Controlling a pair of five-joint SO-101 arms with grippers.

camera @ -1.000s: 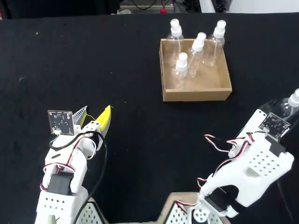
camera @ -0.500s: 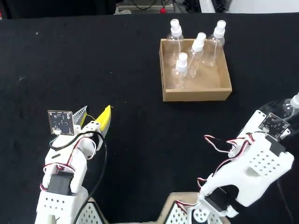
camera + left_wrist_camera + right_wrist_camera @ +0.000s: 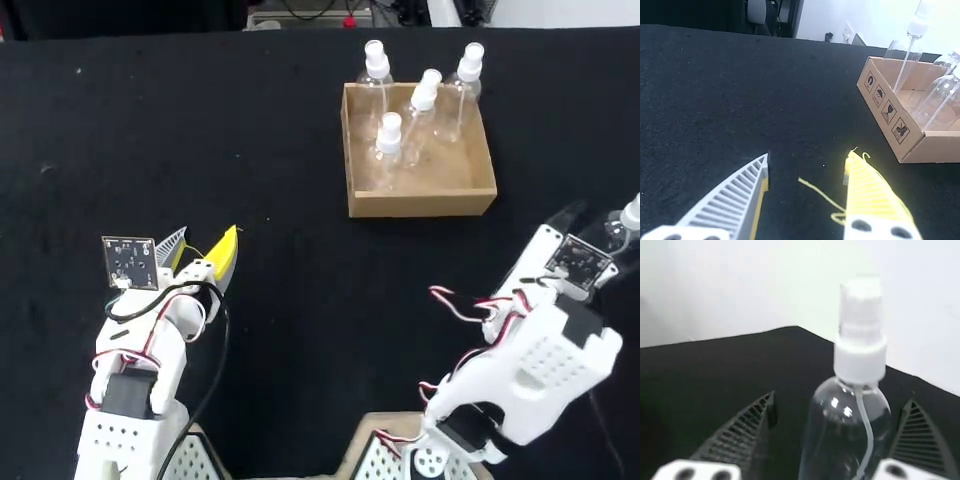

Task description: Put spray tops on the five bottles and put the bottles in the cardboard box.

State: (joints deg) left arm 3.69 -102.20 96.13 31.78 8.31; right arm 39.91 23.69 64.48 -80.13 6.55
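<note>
Gripping the last bottle [image 3: 850, 430] well means squeezing below its spray top [image 3: 860, 340] and lifting it upright; our right gripper [image 3: 840, 399] stands spread around it, unclenched, at the counter's [image 3: 150, 120] right side. Our left gripper [image 3: 808, 155] hangs released, empty. Farther off, the box [image 3: 420, 203] holds four bottles [image 3: 388, 140], near corner free.

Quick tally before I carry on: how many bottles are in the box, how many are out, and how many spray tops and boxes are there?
Bottles in the cardboard box: 4
Bottle outside it, between the right gripper fingers: 1
Spray tops, all fitted: 5
Cardboard box: 1
Total: 11
</note>
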